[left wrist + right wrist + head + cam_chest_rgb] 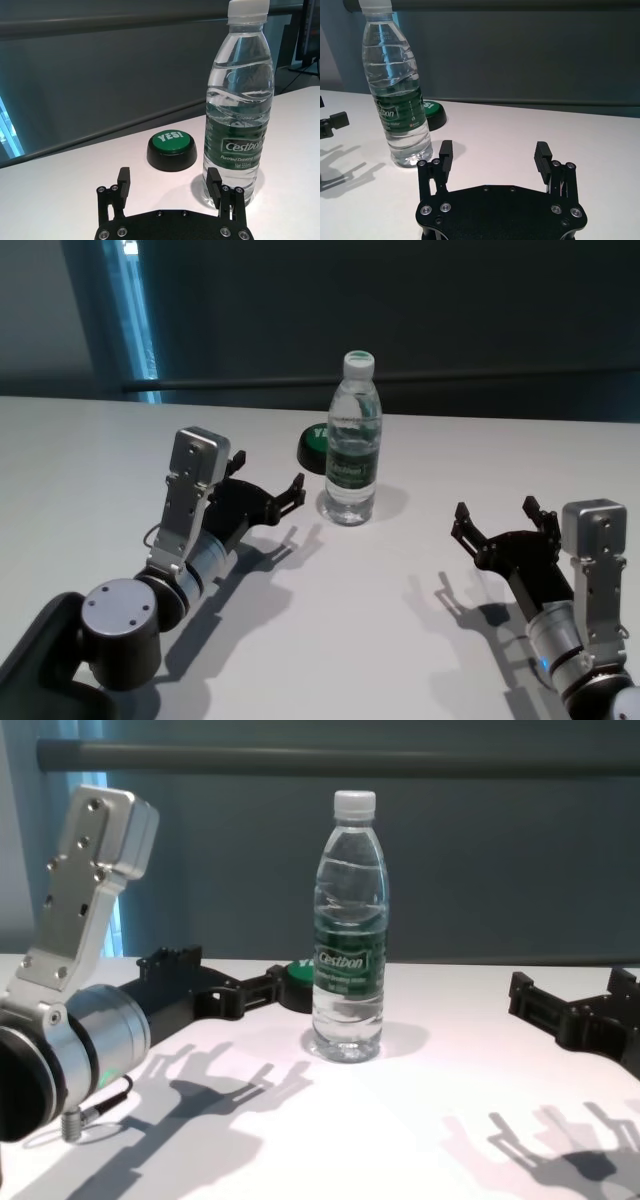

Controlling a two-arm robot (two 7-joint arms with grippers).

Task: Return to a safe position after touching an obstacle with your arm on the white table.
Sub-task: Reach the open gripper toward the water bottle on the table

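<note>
The water bottle point(353, 440) is shown upright near the middle of the white table point(90, 460), cap on, with a low green-topped button point(171, 149) just behind it. The left gripper point(268, 486) is seen just beside the bottle on its left, fingers point(215, 184) apart and empty, one fingertip close against the bottle's base; actual contact cannot be told. The right gripper point(500, 521) is held well apart to the right, fingers spread, holding nothing. The step in hand is judged to be the moment of touch or just after it. The next move calls for the left arm to be drawn back from the bottle without tipping it
</note>
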